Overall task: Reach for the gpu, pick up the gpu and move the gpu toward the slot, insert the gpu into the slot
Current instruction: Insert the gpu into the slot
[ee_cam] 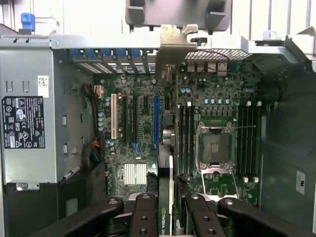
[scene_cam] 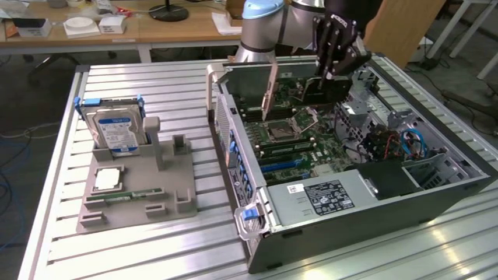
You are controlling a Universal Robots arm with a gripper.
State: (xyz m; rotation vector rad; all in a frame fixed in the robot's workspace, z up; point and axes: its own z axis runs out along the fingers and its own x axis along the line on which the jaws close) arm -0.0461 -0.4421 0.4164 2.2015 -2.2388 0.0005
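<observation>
Gripper (scene_cam: 330,74) | part-closed, clamped on gpu (ee_cam: 170,190) | gpu upright above mobo (ee_cam: 143,148), clear of slot (ee_cam: 156,121)

Matt dark gpu (scene_cam: 330,92), blk metal case (scene_cam: 365,227), ribbed shiny alu table (scene_cam: 155,81), grey plastic holder (scene_cam: 140,210).

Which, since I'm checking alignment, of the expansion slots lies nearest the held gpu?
The blue slot, nearly in line with the gpu; the white slot and black slots lie farther off.
</observation>
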